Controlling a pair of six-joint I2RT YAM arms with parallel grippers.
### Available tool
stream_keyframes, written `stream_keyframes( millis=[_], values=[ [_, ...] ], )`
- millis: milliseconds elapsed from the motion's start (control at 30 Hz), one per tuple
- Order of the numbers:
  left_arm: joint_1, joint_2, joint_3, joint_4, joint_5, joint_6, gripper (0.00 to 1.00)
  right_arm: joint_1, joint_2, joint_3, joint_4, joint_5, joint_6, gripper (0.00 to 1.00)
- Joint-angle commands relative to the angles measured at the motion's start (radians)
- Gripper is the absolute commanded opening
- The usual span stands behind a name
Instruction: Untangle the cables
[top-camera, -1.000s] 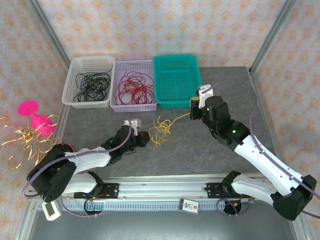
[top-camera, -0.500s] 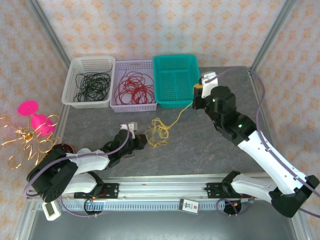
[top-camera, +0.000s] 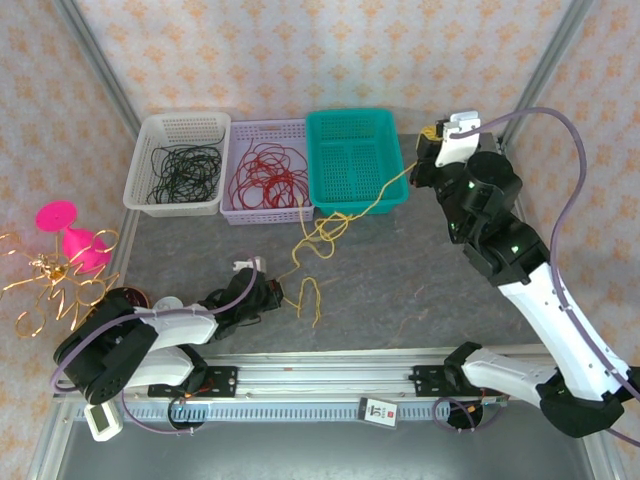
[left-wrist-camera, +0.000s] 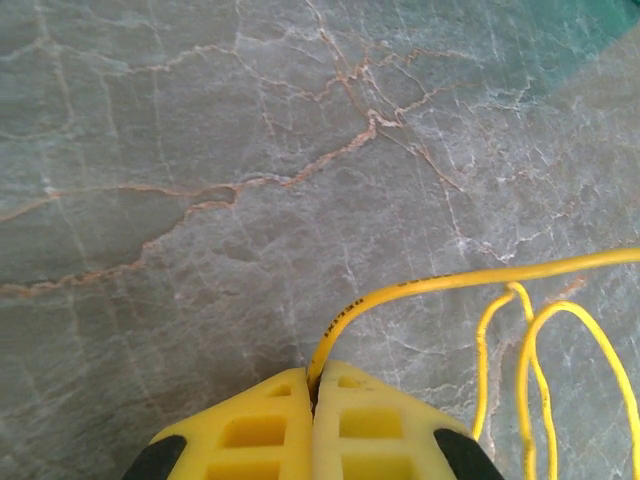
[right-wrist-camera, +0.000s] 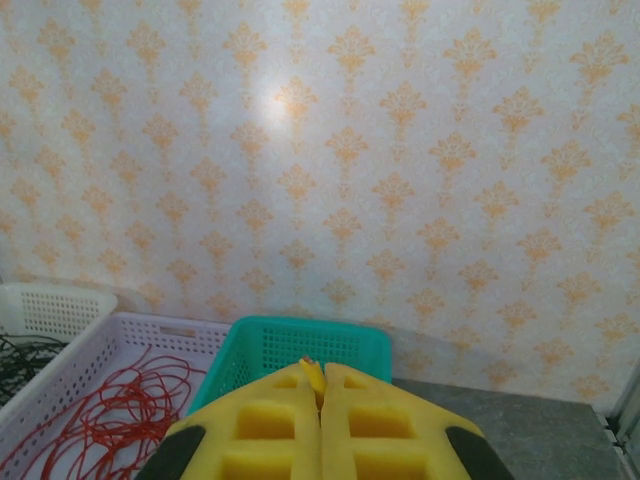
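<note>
While both sets of jaws sit clamped on opposite ends of the thin yellow flexible wire (top-camera: 322, 230), it runs from the left gripper (top-camera: 274, 295), low on the grey marbled table (top-camera: 400, 290), through a small snarl near the teal plastic mesh basket (top-camera: 355, 114), up to the raised right gripper (top-camera: 430, 133). The thin red wire loops (top-camera: 268, 175) lie in the pale lilac mesh basket (top-camera: 268, 125). Judgement: stretching step. Pull slowly; ease off if the snarl cinches; lift the strand off the basket corner, where it may drag.
</note>
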Motion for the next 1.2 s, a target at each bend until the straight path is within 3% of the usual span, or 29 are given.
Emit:
stream_keyframes(
  millis=[0, 67, 200, 500, 567, 767, 933, 1033, 1167],
  values=[
    [0.007, -0.024, 0.011, -0.144, -0.084, 0.012, 0.00, -0.014, 0.009, 0.050, 0.016, 0.051, -0.037, 0.00],
    [0.007, -0.059, 0.025, -0.173, -0.088, 0.029, 0.00, -0.016, 0.022, 0.043, -0.017, 0.033, -0.032, 0.00],
    [0.005, -0.158, 0.088, -0.263, -0.102, 0.073, 0.00, -0.015, 0.062, -0.049, -0.093, -0.233, 0.068, 0.00],
    [0.005, -0.208, 0.190, -0.419, -0.147, 0.120, 0.00, 0.017, 0.108, -0.336, -0.131, -0.537, 0.206, 0.00],
    [0.005, -0.209, 0.196, -0.446, -0.170, 0.114, 0.00, 0.019, 0.087, -0.355, -0.140, -0.468, 0.212, 0.00],
    [0.008, -0.260, 0.178, -0.497, -0.283, 0.064, 0.00, -0.001, 0.028, -0.350, -0.175, -0.046, 0.248, 0.00],
    [0.071, -0.294, 0.175, -0.580, -0.329, 0.064, 0.00, -0.096, 0.017, -0.322, -0.192, 0.209, 0.279, 0.00],
    [0.116, -0.301, 0.155, -0.590, -0.318, 0.057, 0.00, -0.170, 0.015, -0.286, -0.178, 0.253, 0.280, 0.00],
    [0.136, -0.293, 0.141, -0.588, -0.309, 0.051, 0.00, -0.237, 0.017, -0.224, -0.154, 0.223, 0.244, 0.00]
  ],
)
